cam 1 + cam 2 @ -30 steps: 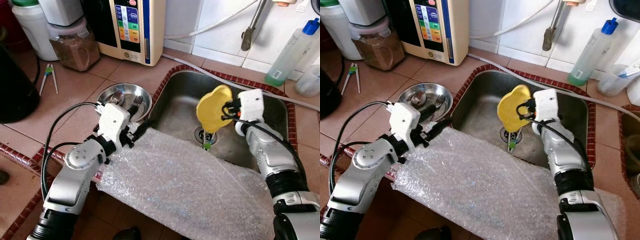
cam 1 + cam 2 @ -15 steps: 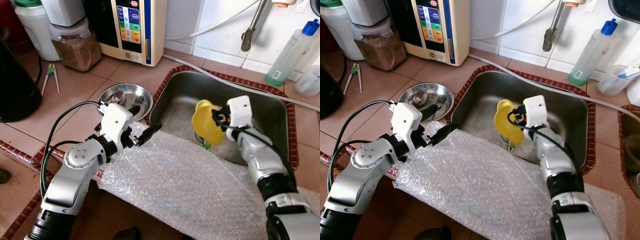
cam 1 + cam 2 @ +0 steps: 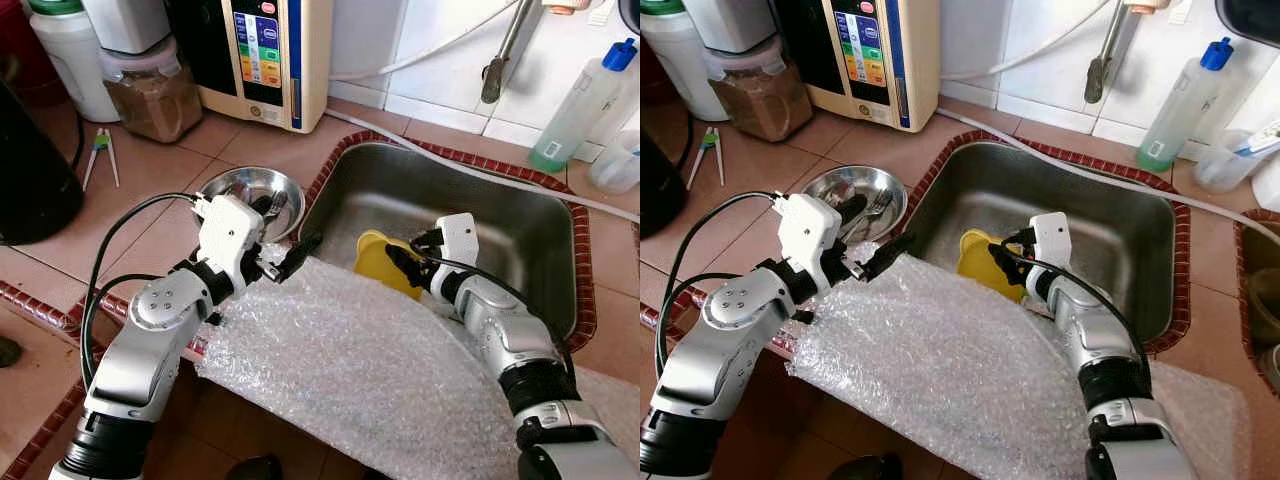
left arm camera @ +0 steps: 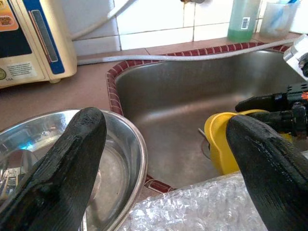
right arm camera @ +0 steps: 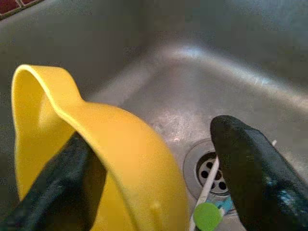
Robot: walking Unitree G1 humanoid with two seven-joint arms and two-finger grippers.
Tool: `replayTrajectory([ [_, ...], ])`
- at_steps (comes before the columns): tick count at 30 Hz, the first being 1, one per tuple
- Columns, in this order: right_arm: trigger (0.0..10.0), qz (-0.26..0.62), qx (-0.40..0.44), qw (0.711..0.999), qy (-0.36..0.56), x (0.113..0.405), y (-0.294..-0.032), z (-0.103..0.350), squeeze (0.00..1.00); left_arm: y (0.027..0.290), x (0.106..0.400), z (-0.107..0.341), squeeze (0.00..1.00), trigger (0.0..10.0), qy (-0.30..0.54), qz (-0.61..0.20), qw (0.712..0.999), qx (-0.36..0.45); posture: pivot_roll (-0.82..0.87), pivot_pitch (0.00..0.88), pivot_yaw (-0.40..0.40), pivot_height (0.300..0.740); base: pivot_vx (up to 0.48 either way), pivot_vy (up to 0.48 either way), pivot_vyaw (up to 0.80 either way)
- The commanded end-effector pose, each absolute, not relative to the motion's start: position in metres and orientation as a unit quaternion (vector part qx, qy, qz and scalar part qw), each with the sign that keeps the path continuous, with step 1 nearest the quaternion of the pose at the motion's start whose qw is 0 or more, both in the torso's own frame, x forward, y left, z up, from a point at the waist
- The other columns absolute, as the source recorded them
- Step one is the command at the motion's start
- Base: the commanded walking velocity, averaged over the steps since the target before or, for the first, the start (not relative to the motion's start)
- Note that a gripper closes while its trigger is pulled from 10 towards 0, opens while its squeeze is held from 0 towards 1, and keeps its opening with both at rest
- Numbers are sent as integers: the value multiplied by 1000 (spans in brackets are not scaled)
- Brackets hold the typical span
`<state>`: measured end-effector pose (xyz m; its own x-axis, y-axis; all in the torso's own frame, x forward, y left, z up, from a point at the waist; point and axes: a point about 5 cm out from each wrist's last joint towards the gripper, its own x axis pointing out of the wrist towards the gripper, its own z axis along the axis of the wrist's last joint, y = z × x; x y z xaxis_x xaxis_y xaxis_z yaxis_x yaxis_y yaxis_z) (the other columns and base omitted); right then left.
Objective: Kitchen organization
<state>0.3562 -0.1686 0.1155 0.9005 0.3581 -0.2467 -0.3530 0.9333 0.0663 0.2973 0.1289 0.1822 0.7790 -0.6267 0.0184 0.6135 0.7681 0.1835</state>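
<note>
Right hand (image 3: 405,262) dropped from mid-sink height toward near left of sink (image 3: 520,215), fingers open around rim of yellow cup (image 3: 378,262). Cup now low, beside bubble wrap (image 3: 370,370) edge. Probably being set down. Left hand (image 3: 297,257) spread, hovering between steel bowl (image 3: 240,190) and sink.

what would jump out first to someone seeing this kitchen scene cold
The bright yellow bowl low in the steel sink, at the right gripper, with one finger inside its rim. Next, the big bubble wrap sheet draped over the sink's front edge, with the open left gripper at its corner, beside a steel dish on the tiled counter.
</note>
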Motion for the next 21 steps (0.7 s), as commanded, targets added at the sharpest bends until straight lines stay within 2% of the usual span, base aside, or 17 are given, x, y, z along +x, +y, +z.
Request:
replayTrajectory([
  [1, 10000, 185, 17, 976, 110, 357, -170, 123, 1000, 130, 297, 181, 1000, 10000, -36, -324, 942, 81, 53, 141, -2, 740, 0, 0, 0],
  [4, 10000, 186, -10, 978, 90, 358, -171, 129, 1000, 130, 297, 181, 1000, 10000, -35, -324, 942, 82, 53, 141, -2, 740, 0, 0, 0],
  [6, 10000, 218, 18, 972, 81, 355, -161, 133, 1000, 131, 298, 181, 1000, 10000, -35, -318, 944, 85, 53, 141, -2, 740, 0, 0, 0],
  [8, 10000, 205, -14, 976, 68, 355, -160, 134, 1000, 131, 300, 181, 1000, 10000, -37, -311, 945, 90, 54, 142, -2, 740, 0, 0, 0],
  [10, 10000, 187, -4, 980, 69, 355, -163, 133, 1000, 131, 301, 181, 1000, 10000, -39, -303, 948, 89, 53, 143, -2, 740, 0, 0, 0],
  [12, 10000, 277, -14, 957, 83, 344, -149, 130, 1000, 129, 301, 181, 1000, 10000, -40, -295, 952, 78, 50, 145, -4, 740, 0, 0, 0],
  [13, 10000, 277, -14, 957, 83, 344, -149, 130, 1000, 129, 301, 181, 1000, 10000, -40, -295, 952, 78, 50, 145, -4, 740, 0, 0, 0],
  [15, 10000, 221, -50, 971, 76, 349, -158, 130, 1000, 127, 300, 180, 1000, 10000, -41, -294, 952, 76, 47, 147, -5, 740, 0, 0, 0],
  [17, 10000, 185, -29, 979, 78, 353, -167, 132, 1000, 125, 300, 180, 1000, 10000, -41, -295, 952, 76, 47, 147, -8, 740, 0, 0, 0],
  [21, 10000, 220, -23, 972, 86, 350, -162, 131, 1000, 125, 299, 178, 1000, 10000, -40, -293, 952, 76, 47, 149, -8, 740, 0, 0, 0],
])
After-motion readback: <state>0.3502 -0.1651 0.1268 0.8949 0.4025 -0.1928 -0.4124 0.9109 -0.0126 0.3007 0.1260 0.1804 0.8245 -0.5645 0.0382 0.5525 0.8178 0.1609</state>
